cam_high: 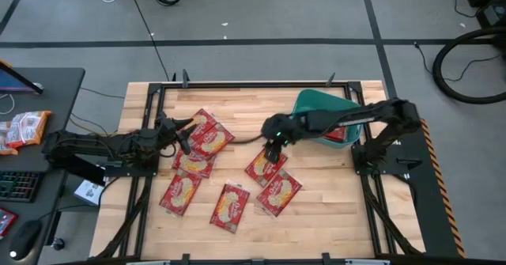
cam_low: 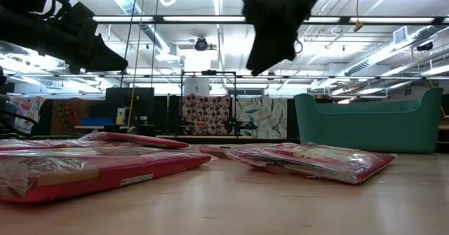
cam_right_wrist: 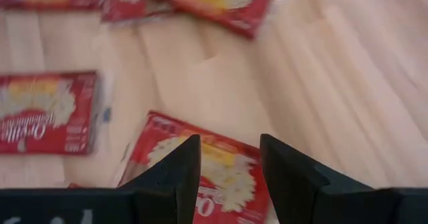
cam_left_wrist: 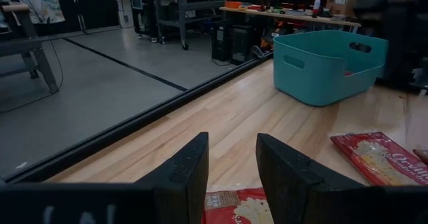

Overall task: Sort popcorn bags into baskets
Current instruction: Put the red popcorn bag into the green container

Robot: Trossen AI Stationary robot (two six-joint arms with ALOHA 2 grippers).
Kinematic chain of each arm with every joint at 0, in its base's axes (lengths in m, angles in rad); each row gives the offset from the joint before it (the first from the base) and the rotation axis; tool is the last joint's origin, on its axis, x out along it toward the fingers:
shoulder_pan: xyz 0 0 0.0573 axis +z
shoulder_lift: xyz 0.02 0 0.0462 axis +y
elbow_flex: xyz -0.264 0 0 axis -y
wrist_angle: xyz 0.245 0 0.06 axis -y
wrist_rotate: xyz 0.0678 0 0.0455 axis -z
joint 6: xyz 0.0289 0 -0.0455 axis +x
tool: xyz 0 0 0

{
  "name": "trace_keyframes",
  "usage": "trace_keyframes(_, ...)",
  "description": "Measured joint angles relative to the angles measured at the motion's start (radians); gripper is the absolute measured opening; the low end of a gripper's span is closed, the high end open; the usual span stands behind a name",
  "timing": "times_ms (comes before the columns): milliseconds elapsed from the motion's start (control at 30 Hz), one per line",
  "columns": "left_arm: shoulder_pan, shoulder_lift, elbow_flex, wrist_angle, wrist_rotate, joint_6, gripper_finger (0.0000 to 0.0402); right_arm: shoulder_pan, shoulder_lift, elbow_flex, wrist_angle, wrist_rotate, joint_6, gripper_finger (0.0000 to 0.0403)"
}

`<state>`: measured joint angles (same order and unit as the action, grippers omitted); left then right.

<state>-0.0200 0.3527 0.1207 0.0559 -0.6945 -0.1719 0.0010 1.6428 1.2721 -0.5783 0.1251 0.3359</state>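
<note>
Several red popcorn bags lie flat on the wooden table [cam_high: 316, 210]: three by my left gripper [cam_high: 209, 130], [cam_high: 194, 163], two near the front [cam_high: 180, 192], [cam_high: 230, 206], and two at the centre [cam_high: 265, 167], [cam_high: 279, 192]. The teal basket [cam_high: 320, 107] stands at the far right with a red packet [cam_high: 338, 132] inside. My left gripper [cam_high: 186, 134] is open and empty, well above the edge of a bag [cam_left_wrist: 234, 207]. My right gripper [cam_high: 273, 150] is open and empty, hanging above a centre bag [cam_right_wrist: 227, 162]; in the low view it [cam_low: 270, 35] is well clear of the table.
A side desk at the left holds paler orange-and-white packets [cam_high: 24, 128] and a keyboard [cam_high: 16, 184]. The right arm [cam_high: 371, 115] reaches across the basket's near side. Bare wood shows along the table's front right.
</note>
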Motion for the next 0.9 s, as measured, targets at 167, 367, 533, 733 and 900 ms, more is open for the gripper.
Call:
trace_keyframes(167, 0.000, 0.000, 0.000, -0.001, 0.000, 0.000, 0.0130, 0.067, 0.131, 0.114, -0.067, 0.001, -0.034, 0.0159)
trace_keyframes(367, 0.000, 0.000, 0.000, -0.006, 0.000, 0.000, 0.0130, 0.165, 0.265, 0.224, -0.204, -0.006, -0.001, 0.0159)
trace_keyframes(533, 0.000, 0.000, 0.000, 0.015, 0.000, -0.005, 0.0130, 0.207, 0.357, 0.287, -0.201, -0.003, 0.006, 0.0159)
trace_keyframes(733, 0.000, 0.000, 0.000, 0.020, 0.001, -0.032, 0.0130, 0.224, 0.487, 0.370, -0.180, 0.126, -0.039, 0.0159)
trace_keyframes(900, 0.000, 0.000, 0.000, 0.021, 0.001, -0.031, 0.0130, 0.236, 0.561, 0.447, -0.178, 0.179, -0.075, 0.0159)
